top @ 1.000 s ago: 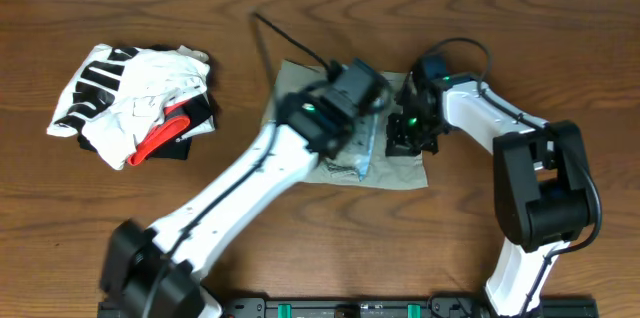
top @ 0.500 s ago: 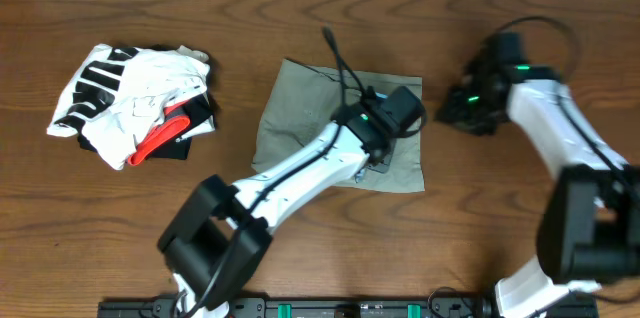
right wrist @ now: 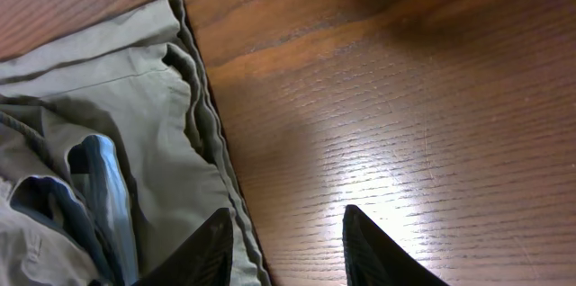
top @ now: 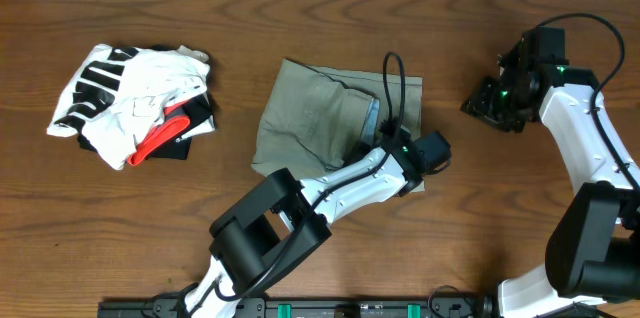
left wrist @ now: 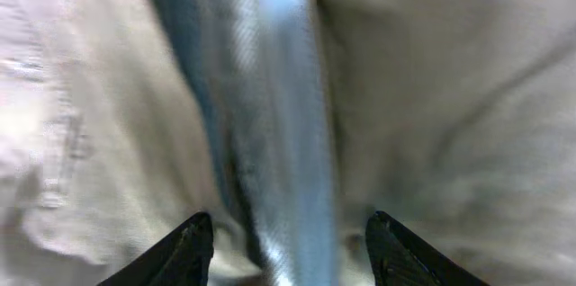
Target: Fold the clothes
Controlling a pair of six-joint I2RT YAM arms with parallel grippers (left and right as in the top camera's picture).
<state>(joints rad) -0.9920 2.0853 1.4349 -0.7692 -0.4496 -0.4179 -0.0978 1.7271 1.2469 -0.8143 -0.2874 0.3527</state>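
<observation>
Khaki shorts lie folded on the wooden surface. The left gripper hovers over their blue waistband lining, jaws parted. Right of the shorts, the right gripper has narrow-open jaws holding nothing.

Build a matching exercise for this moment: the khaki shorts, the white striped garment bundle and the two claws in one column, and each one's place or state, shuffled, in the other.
Column one:
1. khaki shorts
2. white garment bundle
3. left claw
4. right claw

Column two:
A. open over the bare wooden tabletop, holding nothing
B. crumpled at the far left
C. right above khaki fabric and the blue lining
D. lying flat in the middle

Pairs: 1-D, 2-B, 3-C, 4-A
</observation>
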